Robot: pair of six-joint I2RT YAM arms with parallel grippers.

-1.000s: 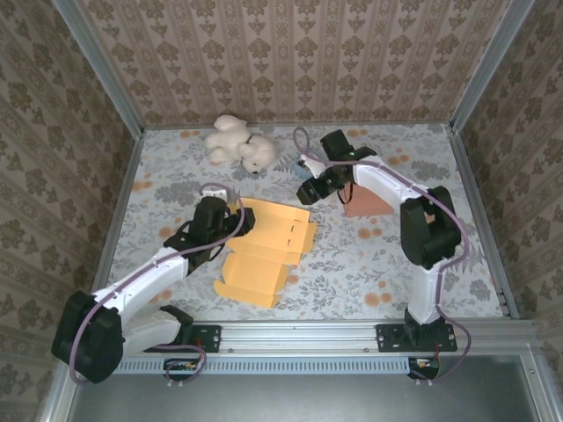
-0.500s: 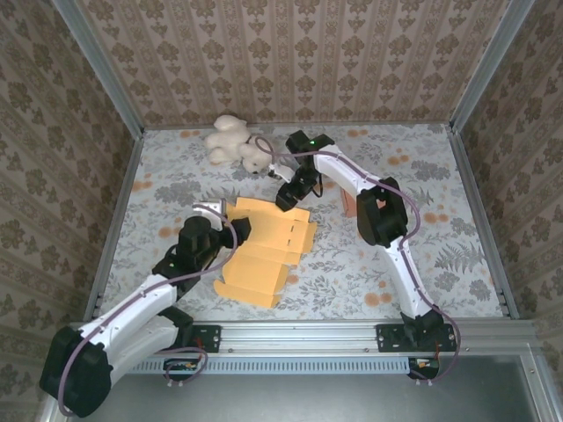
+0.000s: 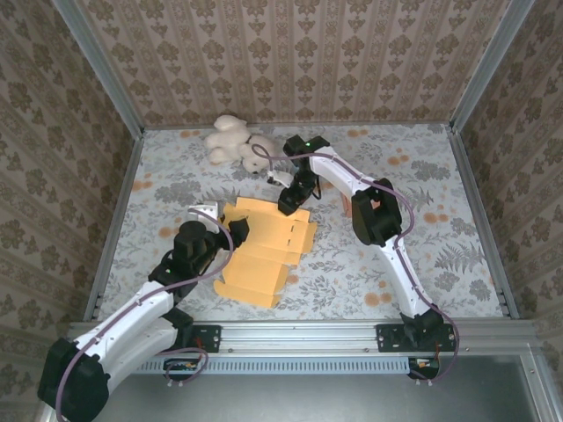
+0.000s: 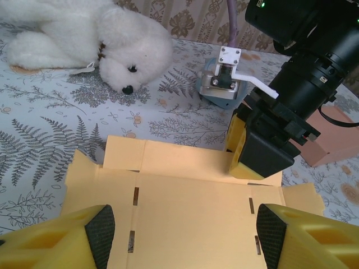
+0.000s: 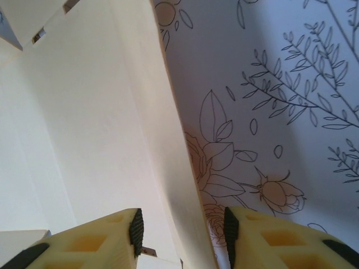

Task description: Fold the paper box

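- Top view: the paper box (image 3: 264, 248) lies unfolded and flat on the floral table (image 3: 422, 255), about mid-table, between my two arms.
- Top view: my left gripper (image 3: 230, 224) sits at the box's left edge. My right gripper (image 3: 288, 202) is down at its far edge.
- Top view: a white plush toy (image 3: 236, 143) lies at the far side of the table, apart from the box.
- Left wrist view: my left gripper (image 4: 185, 241) has its jaws wide apart, with the fingers (image 4: 101, 232) well above the flat sheet and nothing between them but the sheet's surface below.
- Left wrist view: the paper box (image 4: 190, 207) spreads out ahead, slots and side flaps visible. My right gripper (image 4: 252, 165) presses on its far edge at the right.
- Left wrist view: the plush toy (image 4: 112, 39) lies beyond the box, and a pink block (image 4: 336, 148) sits on the table at far right, behind my right arm.
- Right wrist view: my right gripper (image 5: 182, 235) has its jaws partly apart, straddling the box's edge. The left finger (image 5: 134, 230) is over the cardboard and the right one is over the table (image 5: 269, 84).
- Right wrist view: the paper box (image 5: 84, 140) takes up the left half, with its edge running down between the fingers. I cannot tell whether either pad touches it.
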